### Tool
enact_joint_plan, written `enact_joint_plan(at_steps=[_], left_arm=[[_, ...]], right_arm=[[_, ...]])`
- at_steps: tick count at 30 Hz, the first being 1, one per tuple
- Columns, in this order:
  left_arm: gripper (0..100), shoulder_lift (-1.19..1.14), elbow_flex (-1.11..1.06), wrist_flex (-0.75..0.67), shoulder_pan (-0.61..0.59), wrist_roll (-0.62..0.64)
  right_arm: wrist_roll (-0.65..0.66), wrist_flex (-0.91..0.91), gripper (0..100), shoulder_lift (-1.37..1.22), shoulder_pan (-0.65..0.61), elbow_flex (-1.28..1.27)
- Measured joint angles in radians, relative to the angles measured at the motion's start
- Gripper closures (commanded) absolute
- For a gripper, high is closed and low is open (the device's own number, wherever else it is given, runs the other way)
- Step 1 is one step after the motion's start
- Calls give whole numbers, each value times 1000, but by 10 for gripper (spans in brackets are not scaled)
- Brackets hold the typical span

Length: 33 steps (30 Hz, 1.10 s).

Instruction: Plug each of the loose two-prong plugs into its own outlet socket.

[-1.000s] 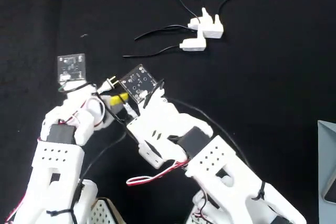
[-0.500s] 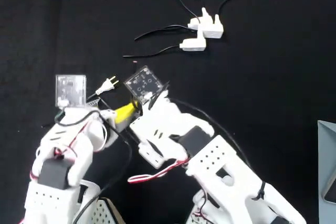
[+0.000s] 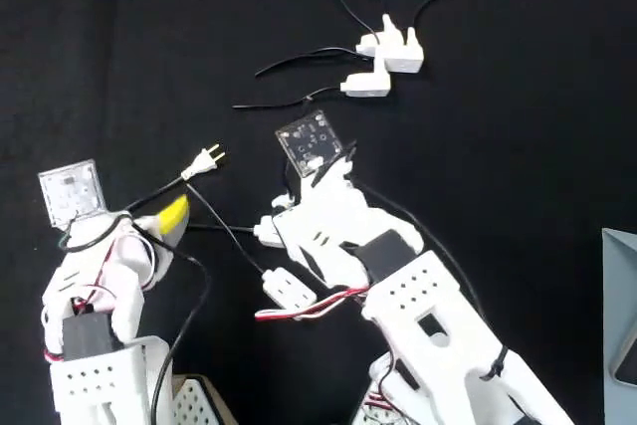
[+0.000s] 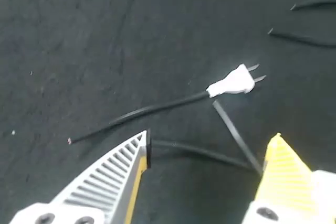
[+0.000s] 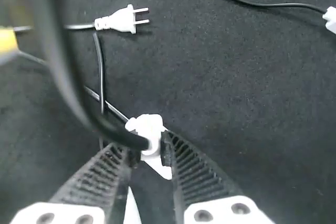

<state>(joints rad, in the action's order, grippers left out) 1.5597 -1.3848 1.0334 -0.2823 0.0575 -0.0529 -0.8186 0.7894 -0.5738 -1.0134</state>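
Note:
A loose white two-prong plug (image 3: pixel 206 161) on a black cord lies on the black table; it also shows in the left wrist view (image 4: pixel 236 81) and the right wrist view (image 5: pixel 121 22). My left gripper (image 3: pixel 164 221) (image 4: pixel 210 137) stands open a little short of it, its white and yellow fingers (image 4: pixel 283 166) straddling a cord. My right gripper (image 3: pixel 271 233) (image 5: pixel 147 145) is shut on another small white plug (image 5: pixel 146 129) at mid-table. A white outlet socket (image 3: pixel 289 291) on a cord lies just nearer than that gripper.
Three white corded plug or socket pieces (image 3: pixel 386 47) (image 3: pixel 366 85) lie at the far middle, their black cords trailing left and far, one to the far right. A grey object (image 3: pixel 622 306) sits at the right edge. Black cords cross the table between the two arms.
The left arm has pulled back toward the near left, away from the loose plug. The right arm has shifted right and farther, uncovering the white socket beside it.

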Motion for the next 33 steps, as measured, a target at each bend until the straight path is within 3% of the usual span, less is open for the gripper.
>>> enact_joint_plan(at_steps=[4,10,14,23,29,33], left_arm=[[650,0,-25,-28,-5,-101],[650,-6,-21,-31,127,-204],[646,-109,43,-31,207,-256],[646,-683,379,-31,400,-473],[646,-1076,624,-37,483,-621],[646,-1258,718,-114,505,-686]], right_arm=[[-44,0,987,-38,83,0],[-118,0,986,-121,298,83],[-143,46,986,-183,361,94],[-143,112,986,-269,379,94],[-146,112,986,-269,420,94],[-147,112,986,-269,431,94]])
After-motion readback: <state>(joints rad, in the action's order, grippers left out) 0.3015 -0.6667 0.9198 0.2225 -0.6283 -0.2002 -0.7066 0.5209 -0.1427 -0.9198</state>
